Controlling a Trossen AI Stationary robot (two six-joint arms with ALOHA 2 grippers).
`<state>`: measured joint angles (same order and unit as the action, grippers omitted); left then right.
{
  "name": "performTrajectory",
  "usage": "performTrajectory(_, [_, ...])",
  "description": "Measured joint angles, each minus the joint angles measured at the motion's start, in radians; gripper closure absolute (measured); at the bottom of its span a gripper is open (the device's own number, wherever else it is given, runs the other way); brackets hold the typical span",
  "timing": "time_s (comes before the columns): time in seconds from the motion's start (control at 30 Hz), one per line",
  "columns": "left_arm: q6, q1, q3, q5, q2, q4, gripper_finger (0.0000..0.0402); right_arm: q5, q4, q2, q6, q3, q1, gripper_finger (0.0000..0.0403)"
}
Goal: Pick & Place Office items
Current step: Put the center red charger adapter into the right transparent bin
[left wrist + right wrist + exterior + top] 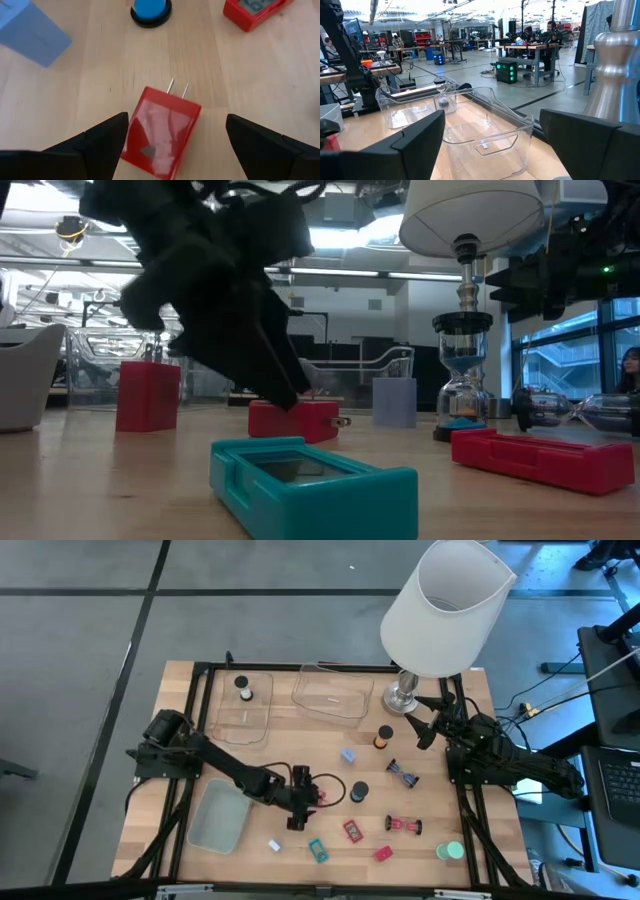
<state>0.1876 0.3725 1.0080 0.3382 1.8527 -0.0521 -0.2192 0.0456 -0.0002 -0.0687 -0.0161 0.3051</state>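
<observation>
The left gripper (172, 137) hung wide open astride a red plastic two-pronged plug block (162, 131), fingers apart from it. The right gripper (492, 140) gaped open near the clear plastic tray (485, 132). No writing was legible.

left gripper (318, 791) low at mid-table, fingers spread; right gripper (424, 721) raised, fingers apart.

Grey concrete floor (80, 660) with dark seams around the table; bright ceiling strip lights (340, 238), glass-walled lab, distant workbenches (540, 50).
</observation>
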Motion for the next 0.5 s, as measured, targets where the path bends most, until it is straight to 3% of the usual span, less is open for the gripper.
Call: performTrajectory(0.5, [-0.018,-0.065,0.0,-0.09,0.046,0.015,0.0073,0.0,0.0,0.0,0.0,0.0,0.0,0.0076])
